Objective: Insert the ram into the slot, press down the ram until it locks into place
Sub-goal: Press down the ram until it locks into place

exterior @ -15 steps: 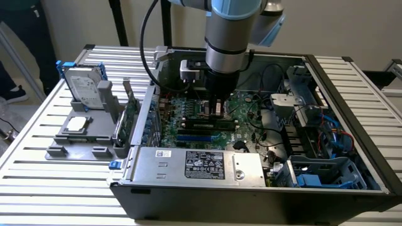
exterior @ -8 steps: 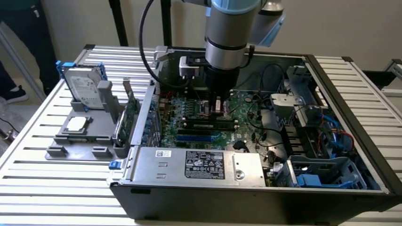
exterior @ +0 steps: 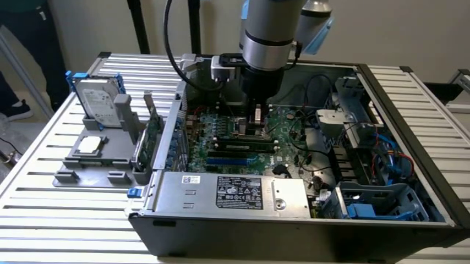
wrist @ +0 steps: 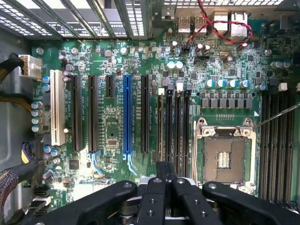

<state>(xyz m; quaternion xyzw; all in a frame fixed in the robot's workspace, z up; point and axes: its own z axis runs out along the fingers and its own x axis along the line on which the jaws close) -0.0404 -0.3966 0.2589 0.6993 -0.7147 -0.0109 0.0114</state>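
The pincer (exterior: 258, 122), closed narrow, hovers above the motherboard near the CPU socket, not pressing the ram (exterior: 245, 144), which calls for straight, even downward force until it locks.

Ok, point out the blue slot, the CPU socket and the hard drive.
blue slot (wrist: 126, 115): wrist view, middle of its length.
CPU socket (wrist: 224, 159): wrist view, centre of the contact field.
hard drive (exterior: 99, 104): exterior view, middle of its labelled face.
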